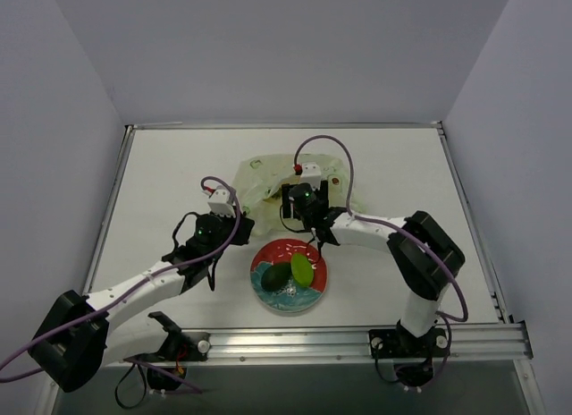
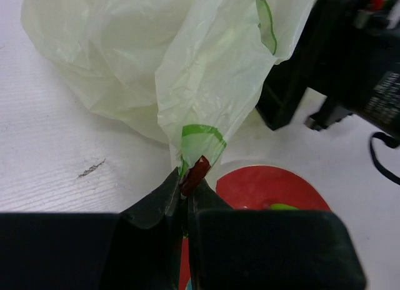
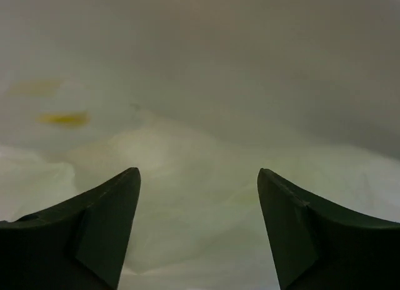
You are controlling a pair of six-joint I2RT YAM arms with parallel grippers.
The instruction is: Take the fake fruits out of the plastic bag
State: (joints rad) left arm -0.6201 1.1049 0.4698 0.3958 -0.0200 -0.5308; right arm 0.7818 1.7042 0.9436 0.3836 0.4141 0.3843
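Note:
The pale yellow-green plastic bag (image 1: 268,184) lies crumpled behind the plate. My left gripper (image 1: 243,222) is shut on its near edge; in the left wrist view the jaws (image 2: 187,177) pinch the film, with the bag (image 2: 144,59) rising beyond. My right gripper (image 1: 299,188) is pushed into the bag's mouth. In its wrist view it (image 3: 199,180) is open and empty, with only bag film (image 3: 206,102) around it. A dark green oval fruit (image 1: 277,275) and a light green fruit (image 1: 302,270) lie on the plate. The orange and yellow-orange fruits are hidden.
The red-and-teal floral plate (image 1: 313,288) sits near the front edge between the arms; its red rim (image 2: 256,187) shows just past my left fingers. The right arm's black wrist (image 2: 350,59) is close by on the right. Walls enclose the white table (image 1: 170,173).

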